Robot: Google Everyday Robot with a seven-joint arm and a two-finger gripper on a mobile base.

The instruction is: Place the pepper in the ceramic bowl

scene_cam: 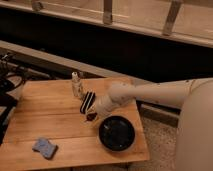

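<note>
A wooden table [55, 120] stands before a dark wall with a pale ledge. The white arm [150, 94] reaches in from the right, and the gripper [91, 114] hangs just off the upper-left rim of the ceramic bowl [116, 133], which sits near the table's right front corner. The pepper [91, 117] (a small dark red shape) is at its tip, seemingly grasped. A plastic bottle [76, 85] stands behind; a blue sponge [45, 147] lies front left
</note>
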